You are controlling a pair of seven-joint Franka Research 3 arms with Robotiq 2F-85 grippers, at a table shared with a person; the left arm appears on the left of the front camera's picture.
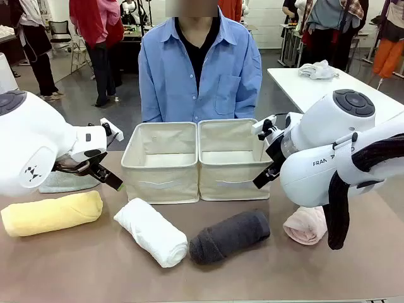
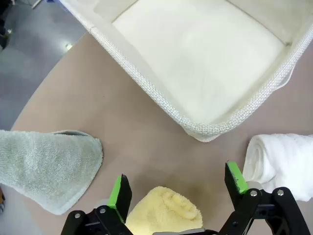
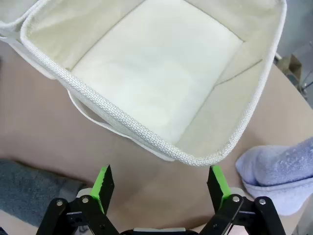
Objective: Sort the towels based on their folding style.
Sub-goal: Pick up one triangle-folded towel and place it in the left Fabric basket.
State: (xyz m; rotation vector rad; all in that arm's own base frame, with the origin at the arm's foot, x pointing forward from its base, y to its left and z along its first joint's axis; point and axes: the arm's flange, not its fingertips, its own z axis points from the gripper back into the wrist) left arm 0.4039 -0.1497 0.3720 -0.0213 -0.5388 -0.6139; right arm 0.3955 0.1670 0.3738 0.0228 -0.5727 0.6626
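Four rolls lie in a row before the two boxes [image 1: 158,172] — yellow roll [image 1: 52,213], white roll [image 1: 151,231], dark grey roll [image 1: 230,237], pink roll [image 1: 305,225]. The green triangle [image 2: 49,169] lies left, the blue triangle [image 3: 281,169] right. Left gripper [image 2: 177,183] and right gripper [image 3: 160,178] hang with jaws wide apart, holding nothing.

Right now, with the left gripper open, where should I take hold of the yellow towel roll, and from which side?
Probably at its middle, from straight above. The yellow towel roll lies on its side, lengthwise across the table, so straddle its width there. The left gripper hangs open over one end, close to the white towel roll.
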